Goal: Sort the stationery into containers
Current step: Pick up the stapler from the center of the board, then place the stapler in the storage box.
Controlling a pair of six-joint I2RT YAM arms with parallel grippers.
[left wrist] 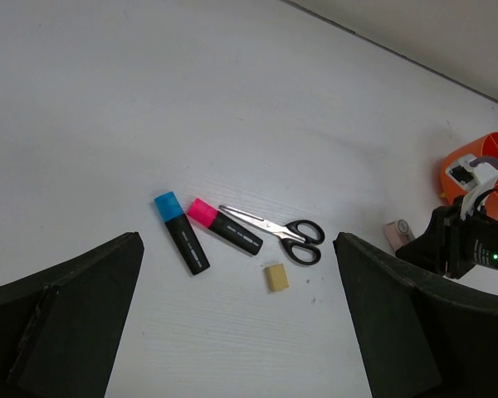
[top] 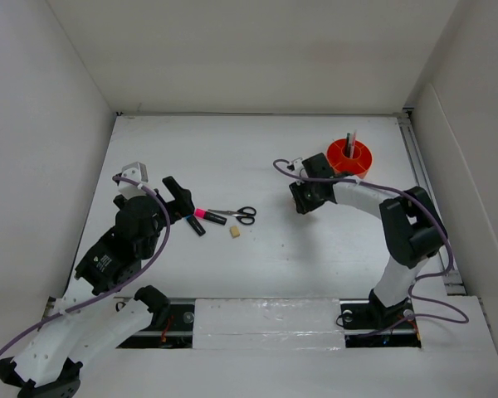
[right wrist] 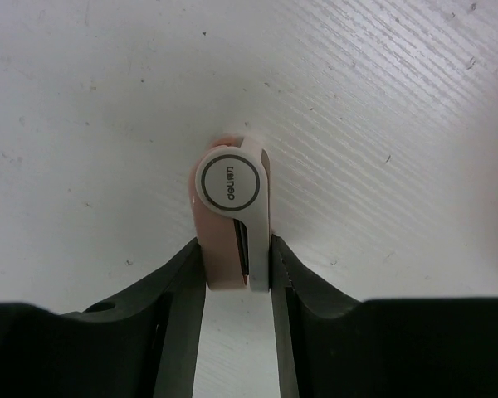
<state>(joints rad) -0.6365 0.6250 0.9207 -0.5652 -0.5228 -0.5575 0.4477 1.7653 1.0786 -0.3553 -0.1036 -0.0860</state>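
The orange pot (top: 349, 157) stands at the back right with a pen upright in it; its rim shows in the left wrist view (left wrist: 491, 156). My right gripper (top: 303, 199) is just left of the pot and shut on the pinkish mini stapler, low at the table; its fingers (right wrist: 179, 290) press both sides. The mini stapler also shows in the left wrist view (left wrist: 397, 233). My left gripper (left wrist: 241, 332) is open and empty, above and short of the blue-capped marker (left wrist: 181, 243), pink-capped marker (left wrist: 224, 226), scissors (left wrist: 278, 230) and beige eraser (left wrist: 275, 277).
White walls close the table on the left, back and right. A metal rail (top: 423, 191) runs along the right edge. The right arm's links (top: 407, 228) arch over the table in front of the pot.
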